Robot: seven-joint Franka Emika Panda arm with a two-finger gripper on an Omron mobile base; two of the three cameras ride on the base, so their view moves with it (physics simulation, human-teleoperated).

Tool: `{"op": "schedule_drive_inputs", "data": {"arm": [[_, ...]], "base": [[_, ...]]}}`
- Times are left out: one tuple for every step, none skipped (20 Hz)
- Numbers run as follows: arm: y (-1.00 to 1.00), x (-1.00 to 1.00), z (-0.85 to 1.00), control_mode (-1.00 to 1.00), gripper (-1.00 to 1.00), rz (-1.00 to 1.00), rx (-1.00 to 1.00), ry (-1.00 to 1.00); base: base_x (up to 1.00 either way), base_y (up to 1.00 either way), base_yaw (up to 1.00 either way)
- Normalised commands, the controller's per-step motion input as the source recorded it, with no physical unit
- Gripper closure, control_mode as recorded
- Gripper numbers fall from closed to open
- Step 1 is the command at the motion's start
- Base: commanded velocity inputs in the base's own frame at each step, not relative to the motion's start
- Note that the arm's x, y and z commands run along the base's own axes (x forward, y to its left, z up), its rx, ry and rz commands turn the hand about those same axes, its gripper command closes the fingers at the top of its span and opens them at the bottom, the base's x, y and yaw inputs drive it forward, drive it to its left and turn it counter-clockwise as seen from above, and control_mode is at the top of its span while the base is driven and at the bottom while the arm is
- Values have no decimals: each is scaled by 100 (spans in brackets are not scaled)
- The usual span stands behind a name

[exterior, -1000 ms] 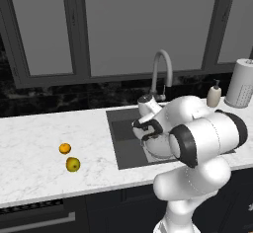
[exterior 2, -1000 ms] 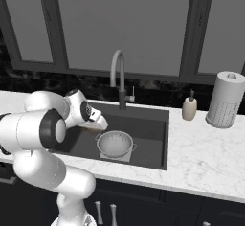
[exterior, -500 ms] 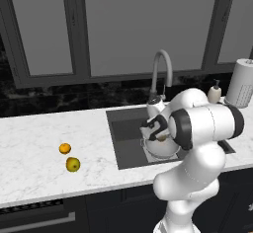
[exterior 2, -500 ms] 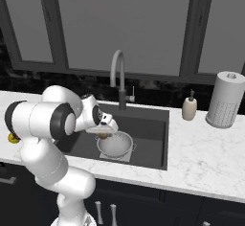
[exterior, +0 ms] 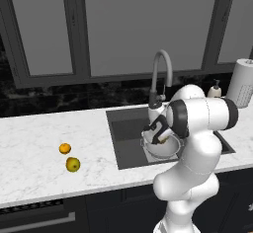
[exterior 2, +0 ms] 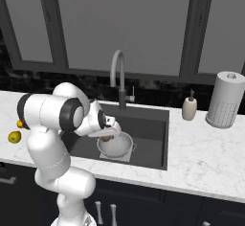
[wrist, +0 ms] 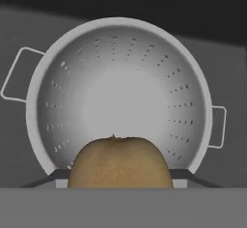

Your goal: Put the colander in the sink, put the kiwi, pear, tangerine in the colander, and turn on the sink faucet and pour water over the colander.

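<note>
The colander [wrist: 120, 96] is silver-grey metal, its wall dotted with short rows of small dark holes, with pale wire-like handles. The kiwi [wrist: 120, 162] is dull brown with a faint speckle. The sink [exterior 2: 148, 139] is dark grey, with a pale square patch on its floor. The tangerine [exterior: 64, 148] is bright orange; the pear [exterior: 73, 164] is yellow-green with a reddish blush. The counter [exterior: 44, 143] is white marble with faint grey veins. The faucet [exterior 2: 118, 79] is grey with a dark base. The paper towel roll [exterior 2: 225, 99] is white with a fine dotted pattern
</note>
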Motion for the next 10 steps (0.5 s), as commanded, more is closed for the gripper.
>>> {"op": "schedule_drive_inputs", "data": {"arm": [[-1, 12, -32, -100, 100, 12, 1, 0], [-2, 14, -30, -100, 100, 12, 0, 0], [-6, 17, -24, -100, 100, 11, 0, 0], [-7, 11, -23, -100, 100, 10, 0, 0], [-8, 9, -17, -100, 100, 10, 2, 0], [-8, 8, -16, -100, 100, 8, 3, 0], [-8, 11, -17, -100, 100, 7, 4, 0], [-7, 12, -17, -100, 100, 7, 4, 0], [-10, 16, -19, -100, 100, 6, 3, 0], [-11, 15, -20, -100, 100, 6, 3, 0]], "base": [[0, 0, 0], [0, 0, 0], [0, 0, 0], [0, 0, 0], [0, 0, 0], [0, 0, 0], [0, 0, 0], [0, 0, 0], [0, 0, 0], [0, 0, 0]]}}
